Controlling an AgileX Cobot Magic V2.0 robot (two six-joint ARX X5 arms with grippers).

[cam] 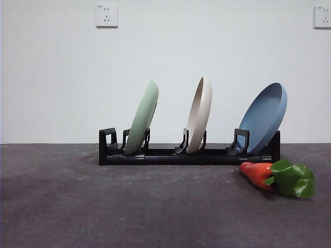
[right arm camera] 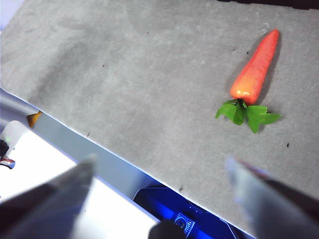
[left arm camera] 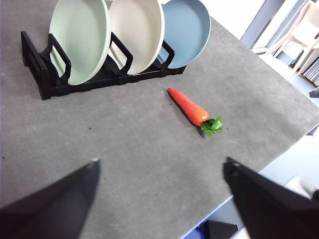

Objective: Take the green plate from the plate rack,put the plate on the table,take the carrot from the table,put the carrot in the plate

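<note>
Still racked — green plate [cam: 143,118]; carrot [cam: 257,173] beside.

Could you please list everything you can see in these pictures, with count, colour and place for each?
green plate: one, pale sage green, on edge in the rack's end slot farthest from the carrot.
cream plate: one, beige, on edge in the middle slot.
blue plate: one, blue, leaning in the end slot nearest the carrot.
plate rack: one, black, on the table.
carrot: one, orange-red with green leaves, lying on the table in front of the rack's blue-plate end.
table: one, dark grey.
wall sockets: two, white, on the wall.
left gripper: black, open, above the table.
right gripper: open, over the table's edge.
</note>
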